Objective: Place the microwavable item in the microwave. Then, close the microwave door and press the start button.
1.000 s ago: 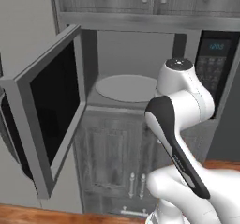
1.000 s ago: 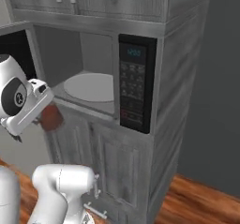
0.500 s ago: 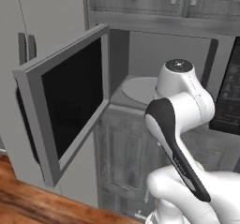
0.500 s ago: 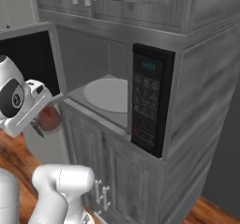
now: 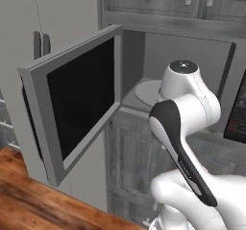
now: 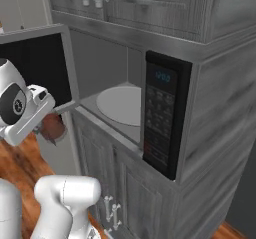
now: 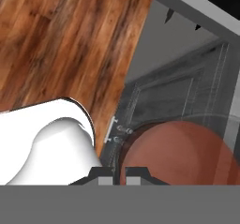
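The microwave door (image 5: 77,108) is seen swung wide at the left, and the whole scene is shifted against the earlier frames, so the base has been driven. The reddish-brown cup (image 6: 51,127) is kept pinched in the gripper (image 6: 47,124), low before the open microwave (image 6: 125,108), outside its cavity. The pale turntable plate (image 6: 120,105) is left bare.

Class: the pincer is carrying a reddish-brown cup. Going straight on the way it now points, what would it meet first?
In the hand view, the pincer points down past the reddish-brown cylindrical cup toward the grey wooden cabinet door below the microwave and the wood floor. Probably the cabinet door first; depth is unclear.
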Available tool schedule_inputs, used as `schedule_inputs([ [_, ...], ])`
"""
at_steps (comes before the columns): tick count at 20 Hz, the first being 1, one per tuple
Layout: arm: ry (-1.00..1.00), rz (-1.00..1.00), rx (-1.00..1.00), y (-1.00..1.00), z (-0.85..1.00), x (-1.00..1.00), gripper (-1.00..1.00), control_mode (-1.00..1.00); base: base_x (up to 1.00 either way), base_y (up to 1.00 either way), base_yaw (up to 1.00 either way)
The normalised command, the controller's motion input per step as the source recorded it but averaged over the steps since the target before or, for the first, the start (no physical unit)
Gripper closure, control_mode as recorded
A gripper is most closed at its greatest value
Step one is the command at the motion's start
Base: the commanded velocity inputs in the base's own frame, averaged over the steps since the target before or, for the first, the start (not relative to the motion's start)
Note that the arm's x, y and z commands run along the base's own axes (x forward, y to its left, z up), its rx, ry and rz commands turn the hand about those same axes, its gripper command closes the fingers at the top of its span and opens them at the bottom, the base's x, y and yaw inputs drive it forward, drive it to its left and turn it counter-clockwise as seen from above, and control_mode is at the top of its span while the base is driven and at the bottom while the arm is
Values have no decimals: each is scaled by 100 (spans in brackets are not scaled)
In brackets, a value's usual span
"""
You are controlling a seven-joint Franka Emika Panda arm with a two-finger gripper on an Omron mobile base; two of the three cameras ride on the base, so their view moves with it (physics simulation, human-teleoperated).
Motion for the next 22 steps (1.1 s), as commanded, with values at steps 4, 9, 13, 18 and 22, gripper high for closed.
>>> schedule_inputs([
  [4, 0, 0, 0, 0, 0, 0, 100, 100, -21, -1, 12],
  [9, 0, 0, 0, 0, 0, 0, 100, 100, -5, -2, 13],
  [13, 0, 0, 0, 0, 0, 0, 100, 100, -3, -9, 13],
  [18, 0, 0, 0, 0, 0, 0, 100, 100, -4, -2, 8],
  [22, 0, 0, 0, 0, 0, 0, 100, 100, -10, 0, 3],
])
